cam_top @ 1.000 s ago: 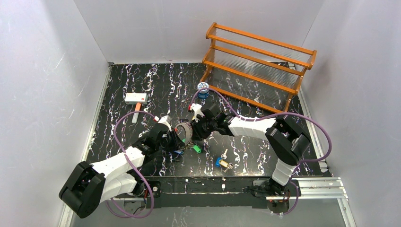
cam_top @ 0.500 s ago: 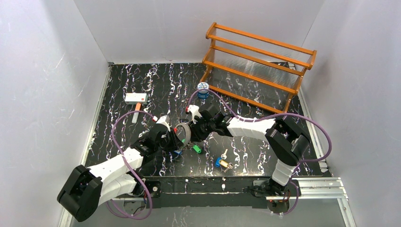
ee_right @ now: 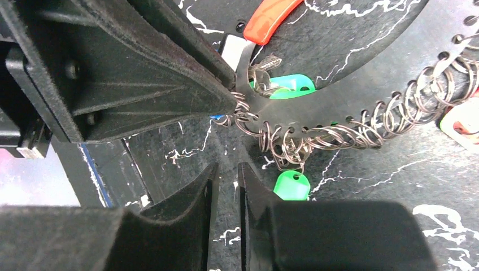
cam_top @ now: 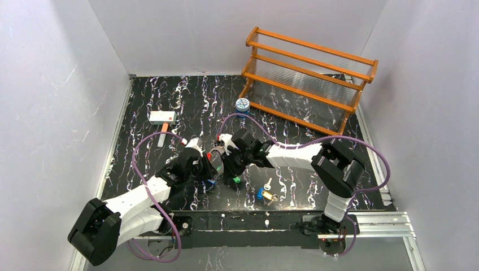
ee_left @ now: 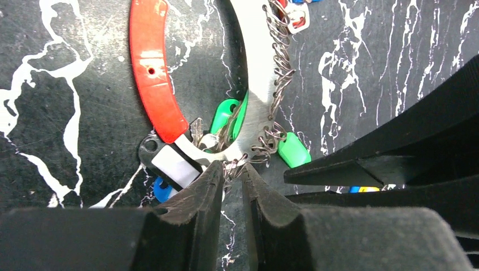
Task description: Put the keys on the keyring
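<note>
The top view alone takes in the black marbled bench [cam_top: 186, 96], the wooden rack [cam_top: 308, 62] at its back right, a white box [cam_top: 162, 117] whose red label is too small to read, and a blue-and-white tin [cam_top: 242, 104], contents hidden. Both arms meet mid-bench at the keyring [ee_left: 258, 79]. Only the wrist views show its flat band strung with small wire loops. The left gripper [ee_left: 231, 170] has its jaws slightly apart at the loops by the band's edge. The right gripper [ee_right: 225, 169] hovers just beside it, jaws a sliver apart, empty. Two green-headed keys [ee_left: 294, 149] lie at the loops; blue and gold keys [cam_top: 263, 194] lie apart.
</note>
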Action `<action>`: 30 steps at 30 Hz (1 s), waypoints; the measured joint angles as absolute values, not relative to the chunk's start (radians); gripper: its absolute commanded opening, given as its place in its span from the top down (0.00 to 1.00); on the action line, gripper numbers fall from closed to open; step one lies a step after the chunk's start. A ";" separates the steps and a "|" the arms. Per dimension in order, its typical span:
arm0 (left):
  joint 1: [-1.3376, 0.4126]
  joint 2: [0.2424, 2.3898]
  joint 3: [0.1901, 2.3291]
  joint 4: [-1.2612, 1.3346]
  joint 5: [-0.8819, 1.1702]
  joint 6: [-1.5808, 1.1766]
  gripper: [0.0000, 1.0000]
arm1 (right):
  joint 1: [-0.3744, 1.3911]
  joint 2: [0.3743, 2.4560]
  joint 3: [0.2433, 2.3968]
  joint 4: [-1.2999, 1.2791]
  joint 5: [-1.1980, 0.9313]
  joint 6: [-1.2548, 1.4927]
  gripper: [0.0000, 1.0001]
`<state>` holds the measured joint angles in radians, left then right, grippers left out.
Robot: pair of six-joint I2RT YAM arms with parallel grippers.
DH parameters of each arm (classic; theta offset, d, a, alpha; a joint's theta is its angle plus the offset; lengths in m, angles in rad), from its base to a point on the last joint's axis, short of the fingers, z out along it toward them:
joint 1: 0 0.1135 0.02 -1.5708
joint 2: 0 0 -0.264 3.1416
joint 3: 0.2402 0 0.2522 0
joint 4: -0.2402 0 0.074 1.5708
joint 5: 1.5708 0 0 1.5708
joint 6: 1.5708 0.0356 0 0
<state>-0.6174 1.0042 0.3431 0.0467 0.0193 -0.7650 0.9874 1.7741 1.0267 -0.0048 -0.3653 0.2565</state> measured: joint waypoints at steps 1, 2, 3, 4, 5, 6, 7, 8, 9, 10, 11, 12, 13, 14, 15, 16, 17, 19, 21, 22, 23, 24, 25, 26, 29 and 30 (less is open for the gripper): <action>-0.617 1.004 0.343 0.044 0.015 -0.765 0.83 | 0.989 1.776 1.027 -0.005 -0.368 0.260 0.74; -0.617 1.004 0.343 0.041 0.012 -0.763 0.84 | 0.991 1.778 1.027 -0.005 -0.370 0.264 0.74; -0.617 1.005 0.343 0.039 0.009 -0.762 0.85 | 0.992 1.780 1.029 -0.005 -0.371 0.268 0.75; -0.617 1.006 0.343 0.039 0.007 -0.762 0.86 | 0.995 1.784 1.035 -0.005 -0.371 0.272 0.75; -0.617 1.008 0.343 0.039 0.007 -0.762 0.86 | 0.997 1.789 1.040 -0.004 -0.371 0.277 0.75; -0.617 1.010 0.343 0.039 0.007 -0.761 0.87 | 0.999 1.792 1.045 -0.004 -0.371 0.282 0.76; -0.617 1.013 0.343 0.039 0.007 -0.761 0.88 | 1.000 1.793 1.047 -0.002 -0.371 0.286 0.77; -0.617 1.017 0.343 0.040 0.007 -0.760 0.89 | 1.002 1.795 1.050 -0.002 -0.370 0.289 0.78; -0.617 1.021 0.343 0.040 0.007 -0.760 0.90 | 1.003 1.801 1.054 0.002 -0.370 0.293 0.79; -0.617 1.024 0.343 0.039 0.006 -0.760 0.91 | 1.004 1.808 1.060 0.003 -0.370 0.296 0.80; -0.617 1.027 0.343 0.039 0.006 -0.760 0.92 | 1.004 1.819 1.065 0.005 -0.370 0.300 0.81; -0.617 1.029 0.343 0.039 0.006 -0.760 0.93 | 1.005 1.832 1.071 0.007 -0.369 0.305 0.81; -0.617 1.030 0.343 0.039 0.004 -0.759 0.94 | 1.005 1.845 1.076 0.008 -0.369 0.309 0.82; -0.617 1.031 0.343 0.038 0.002 -0.759 0.95 | 1.006 1.859 1.079 0.009 -0.367 0.312 0.83; -0.617 1.032 0.343 0.036 0.000 -0.759 0.95 | 1.007 1.871 1.079 0.010 -0.364 0.313 0.85; -0.617 1.032 0.343 0.034 -0.003 -0.759 0.96 | 1.007 1.882 1.079 0.008 -0.361 0.315 0.86; -0.617 1.032 0.344 0.029 -0.008 -0.758 0.96 | 1.008 1.890 1.079 0.008 -0.356 0.316 0.87; -0.617 1.032 0.347 0.014 -0.016 -0.754 0.96 | 1.008 1.903 1.090 0.009 -0.353 0.326 0.89; -0.617 1.032 0.357 -0.007 -0.024 -0.746 0.96 | 1.008 1.906 1.097 0.010 -0.339 0.330 0.89; -0.617 1.032 0.363 -0.015 -0.028 -0.741 0.96 | 1.008 1.906 1.097 0.010 -0.334 0.331 0.90; -0.617 1.032 0.368 -0.023 -0.033 -0.736 0.96 | 1.008 1.906 1.097 0.010 -0.329 0.333 0.90; -0.617 1.032 0.373 -0.032 -0.038 -0.731 0.96 | 1.009 1.906 1.097 0.010 -0.327 0.335 0.90; -0.617 1.032 0.377 -0.040 -0.044 -0.726 0.96 | 1.009 1.906 1.097 0.010 -0.324 0.337 0.90; -0.617 1.032 0.380 -0.048 -0.047 -0.723 0.95 | 1.010 1.906 1.097 0.010 -0.323 0.337 0.90; -0.617 1.031 0.392 -0.069 -0.053 -0.713 0.93 | 1.010 1.906 1.097 0.010 -0.321 0.339 0.91; -0.617 1.029 0.394 -0.073 -0.053 -0.710 0.92 | 1.010 1.906 1.097 0.011 -0.321 0.339 0.91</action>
<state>-0.6174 1.0290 0.3943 -0.0727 -0.0528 -0.7101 1.0096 1.9064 1.0969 0.0109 -0.3206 0.3393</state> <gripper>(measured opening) 0.060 0.097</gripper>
